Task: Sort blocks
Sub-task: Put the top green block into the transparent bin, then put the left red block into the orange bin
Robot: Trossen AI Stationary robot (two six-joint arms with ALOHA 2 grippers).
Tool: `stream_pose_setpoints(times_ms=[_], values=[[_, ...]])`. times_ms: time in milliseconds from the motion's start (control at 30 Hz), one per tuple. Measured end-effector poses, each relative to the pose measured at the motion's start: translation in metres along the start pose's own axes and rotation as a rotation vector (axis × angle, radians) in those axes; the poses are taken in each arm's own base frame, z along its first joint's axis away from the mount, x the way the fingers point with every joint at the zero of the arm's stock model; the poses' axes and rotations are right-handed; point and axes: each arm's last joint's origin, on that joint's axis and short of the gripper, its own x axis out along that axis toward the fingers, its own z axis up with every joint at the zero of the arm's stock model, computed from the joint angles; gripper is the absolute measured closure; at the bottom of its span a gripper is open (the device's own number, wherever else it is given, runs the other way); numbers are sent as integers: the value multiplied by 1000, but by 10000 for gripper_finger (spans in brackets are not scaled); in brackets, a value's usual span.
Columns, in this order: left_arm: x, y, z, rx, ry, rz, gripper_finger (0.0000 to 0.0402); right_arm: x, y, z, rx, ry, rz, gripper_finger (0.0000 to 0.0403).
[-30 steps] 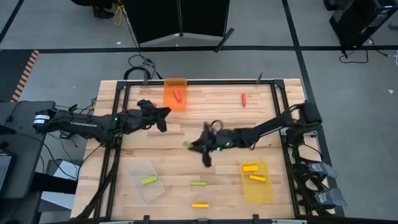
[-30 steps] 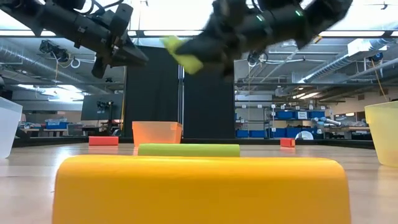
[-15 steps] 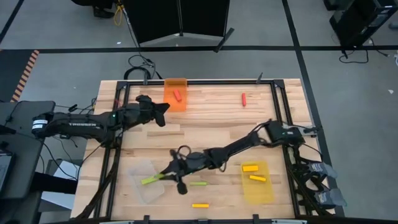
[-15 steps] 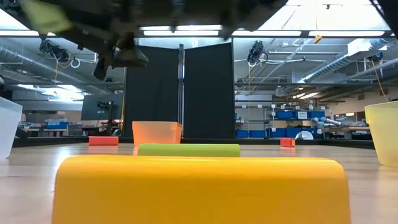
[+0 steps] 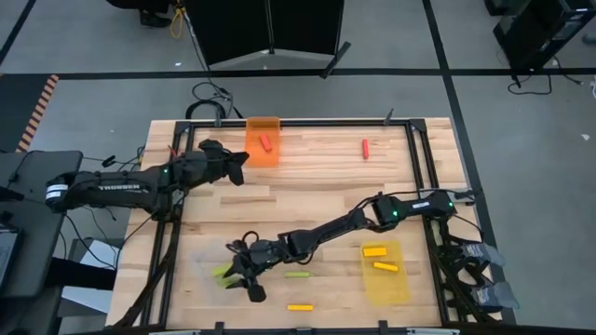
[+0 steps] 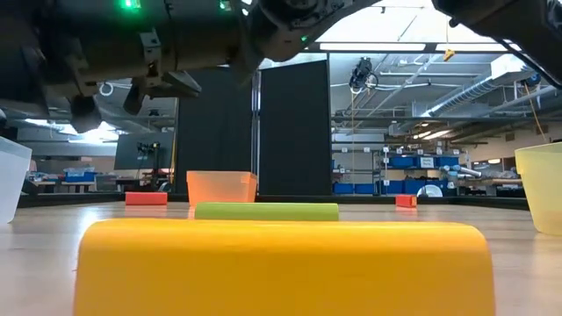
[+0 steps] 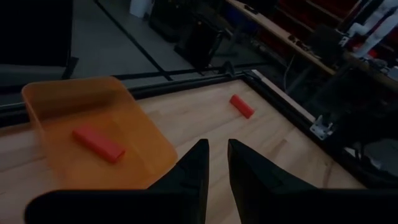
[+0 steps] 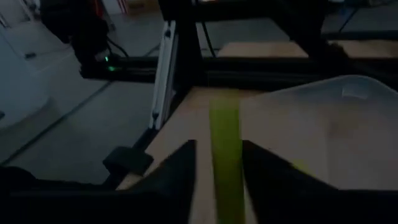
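Orange bin (image 5: pixel 263 140): translucent plastic, rectangular, at the far edge of the slatted wooden worktop (image 5: pixel 317 177). It holds one red block (image 5: pixel 265 142), a short rounded bar.

Clear bin (image 5: pixel 216 270): near-left of the worktop, see-through walls. A lime green block (image 5: pixel 222 272) lies inside.

Yellow bin (image 5: pixel 385 272): translucent, near-right. It holds two yellow blocks (image 5: pixel 374 251), both short bars.

Loose on the worktop: a second red block (image 5: pixel 364 148) at the far side, a green bar (image 5: pixel 297 274) between the clear and yellow bins, and a yellow bar (image 5: pixel 300 307) near the front edge.

Right pincer (image 5: pixel 244 273): reaches across to the clear bin's rim. In the right wrist view its dark fingers open to release a long lime green bar (image 8: pixel 225 155), smooth and matte, over the bin's edge.

Left pincer (image 5: pixel 237 166): hovers just beside the orange bin. In the left wrist view its fingers stand nearly together with a narrow gap, holding nothing.
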Motion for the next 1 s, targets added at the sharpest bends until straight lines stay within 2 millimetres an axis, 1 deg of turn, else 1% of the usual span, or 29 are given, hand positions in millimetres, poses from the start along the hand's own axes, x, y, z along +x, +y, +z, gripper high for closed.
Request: stream_pose_setpoints(times_ms=[100, 167, 233, 300, 400, 500, 633, 767, 1000], values=[[0, 1, 0, -6, 0, 9, 334, -2, 0, 5, -26, 10, -3, 184], [1, 2, 1, -9, 0, 10, 334, -5, -2, 11, -41, -3, -9, 144], [1, 3, 1, -11, 2, 18, 334, -10, -8, 16, -51, -8, -36, 118], [2, 6, 1, -13, 17, 42, 334, -18, -13, 21, -63, -25, -78, 107], [3, 12, 0, -2, 69, 111, 334, -35, -18, 25, -73, -108, -138, 110], [4, 19, 2, 22, 133, 195, 331, -63, -20, 20, -87, -199, -195, 129], [10, 23, 9, 50, 220, 244, 317, -114, -21, 9, -115, -261, -310, 157], [25, 28, 16, 105, 349, 328, 290, -165, -14, -1, -127, -294, -408, 177], [57, 32, 34, 238, 627, 439, 252, -245, 6, -12, -133, -299, -553, 183]])
